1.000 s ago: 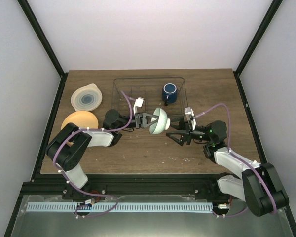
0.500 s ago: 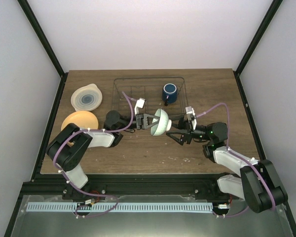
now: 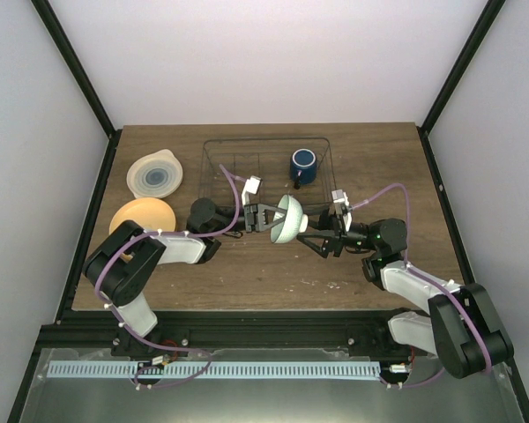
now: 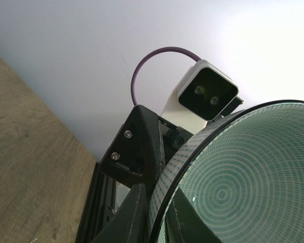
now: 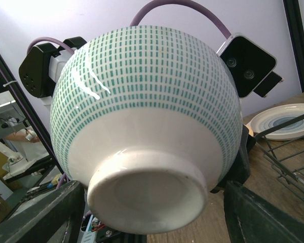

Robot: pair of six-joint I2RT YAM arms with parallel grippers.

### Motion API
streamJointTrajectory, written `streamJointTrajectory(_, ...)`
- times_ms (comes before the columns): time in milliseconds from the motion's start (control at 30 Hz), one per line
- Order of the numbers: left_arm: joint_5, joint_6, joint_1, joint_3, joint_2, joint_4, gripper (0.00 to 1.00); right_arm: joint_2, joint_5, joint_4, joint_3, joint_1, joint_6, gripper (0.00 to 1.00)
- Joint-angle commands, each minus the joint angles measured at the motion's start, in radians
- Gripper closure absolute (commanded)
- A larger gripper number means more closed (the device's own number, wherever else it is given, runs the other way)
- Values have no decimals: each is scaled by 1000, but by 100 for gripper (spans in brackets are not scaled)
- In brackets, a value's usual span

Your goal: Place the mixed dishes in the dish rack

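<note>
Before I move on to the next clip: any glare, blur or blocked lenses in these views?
Top external: evenly lit and sharp, shadows faint. Right wrist: the mint-green bowl fills most of the frame, with white glare streaks on its upper left. Left wrist: the bowl crowds the lower right, and the wall behind it is nearly washed out.

a brown wooden worktop (image 3: pixel 264 273) sits between plain white walls (image 3: pixel 264 62), with black corner posts (image 3: pixel 75 66) rising behind it.

Arms: both are bent inward, wrists faced toward each other.
Left gripper (image 3: pixel 264 217): clamped on the bowl (image 3: pixel 289 220) rim.
Right gripper (image 3: pixel 314 240): fingers spread apart.
</note>
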Motion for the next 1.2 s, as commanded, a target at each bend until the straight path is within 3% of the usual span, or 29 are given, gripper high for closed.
streamJointTrajectory(0, -10, 2, -6, -4, 6, 86, 100, -10, 14, 28, 29, 8, -11, 24)
streamJointTrajectory(433, -9, 1, -6, -7, 11, 90, 100, -58, 43, -91, 49, 9, -80, 22)
streamJointTrajectory(933, -10, -6, -15, -15, 17, 104, 100, -63, 47, -81, 53, 9, -87, 23)
streamJointTrajectory(1067, -11, -12, -18, -11, 26, 116, 100, -53, 37, -54, 50, 9, -73, 30)
streamJointTrajectory(1167, -11, -16, -23, -4, 36, 123, 100, -42, 30, -30, 47, 8, -59, 43)
